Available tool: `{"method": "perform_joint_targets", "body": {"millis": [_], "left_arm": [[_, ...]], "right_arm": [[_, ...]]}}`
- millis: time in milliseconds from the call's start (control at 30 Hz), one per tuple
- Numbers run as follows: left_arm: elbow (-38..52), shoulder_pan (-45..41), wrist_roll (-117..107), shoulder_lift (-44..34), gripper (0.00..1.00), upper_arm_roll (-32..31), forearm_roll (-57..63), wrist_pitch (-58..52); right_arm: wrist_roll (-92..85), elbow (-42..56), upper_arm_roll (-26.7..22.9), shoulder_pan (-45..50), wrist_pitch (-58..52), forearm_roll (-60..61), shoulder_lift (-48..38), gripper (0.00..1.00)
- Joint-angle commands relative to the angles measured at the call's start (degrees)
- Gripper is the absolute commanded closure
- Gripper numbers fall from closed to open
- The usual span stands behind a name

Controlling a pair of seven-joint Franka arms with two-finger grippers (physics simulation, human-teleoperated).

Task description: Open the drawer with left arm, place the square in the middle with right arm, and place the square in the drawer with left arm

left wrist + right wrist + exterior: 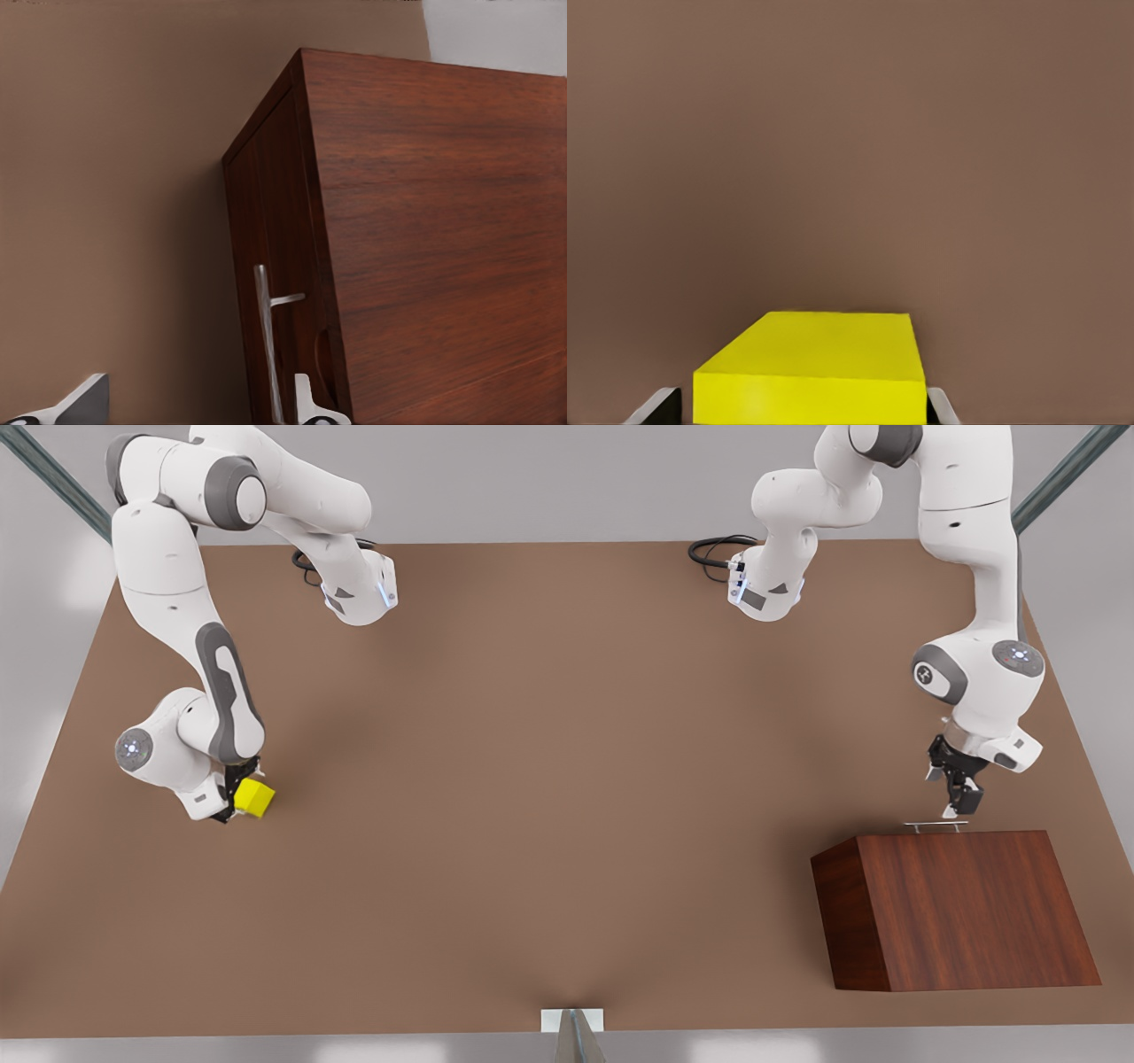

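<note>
Holding the yellow cube (255, 799) between its two black fingers, the right gripper (237, 795) is at the front view's left side of the brown table (549, 797). In the right wrist view the cube (811, 376) sits between the two fingertips (656, 405), one on each side of it, with bare tabletop beyond. Whether the cube touches the table or is a little above it, I cannot tell.

The left gripper (959, 808) is at the front view's right side, pointing down just behind the wooden cabinet (957, 908), right at the thin silver handle (935, 825). In the left wrist view the handle (266, 341) is a bar standing off the cabinet's dark front face (the drawer front, which lies flush with the cabinet body). One light fingertip (310, 403) is close beside the bar and the other fingertip (75, 403) is well away from it, so the fingers are spread wide with the handle between them, not clamped. The cabinet and the cube are well apart, at opposite ends of the table.
</note>
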Motion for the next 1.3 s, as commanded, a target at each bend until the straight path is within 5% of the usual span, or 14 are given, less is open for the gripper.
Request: {"method": "perform_joint_targets", "body": {"millis": [0, 100, 233, 367, 733, 867, 967, 1167, 1267], "left_arm": [[0.05, 0.03, 0.0, 0.11, 0.0, 0.01, -0.92, 0.0], [0.4, 0.03, 0.0, 1.43, 0.0, 0.01, -1.01, 0.0], [1.19, -0.06, 0.0, 3.8, 0.0, -0.08, -2.85, 0.88], [1.19, -0.06, 0.0, 4.16, 0.0, -0.08, -3.73, 0.97], [2.6, 0.03, 0.09, 5.74, 0.0, -0.08, -3.91, 1.49], [2.77, 0.03, 0.09, 6.35, 0.0, -0.08, -3.91, 1.67], [2.68, -0.06, 0.09, 6.62, 0.0, -0.08, -4.0, 1.05], [2.33, -0.24, 0.79, 4.69, 0.0, -0.08, -3.91, -6.14], [2.24, -0.24, 0.61, 3.28, 0.0, -0.08, -3.91, -9.4]], "right_arm": [[0.0, -0.18, 0.0, 0.0, 0.25, 0.05, 0.0, 0.0], [0.0, -0.36, -0.09, -0.09, 0.6, -0.04, -0.09, 0.0], [0.09, -0.45, -0.09, -0.44, 0.96, -0.04, 0.0, 0.21], [0.7, -0.54, -0.09, -0.44, 0.61, -0.04, 0.0, 0.29], [0.88, -0.89, -0.09, -0.27, -0.27, -0.13, -3.25, 0.31], [7.29, -0.71, 0.53, 7.64, -2.21, -0.3, -8.17, 0.31], [16.43, 4.47, 5.36, 13.09, -5.02, -0.39, -7.39, 0.31], [34.52, 29.86, 6.77, 31.1, -12.22, -0.83, 8.34, 0.31], [48.25, 34.8, 6.77, 36.47, -11.7, -0.83, 13.53, 0.31]]}}
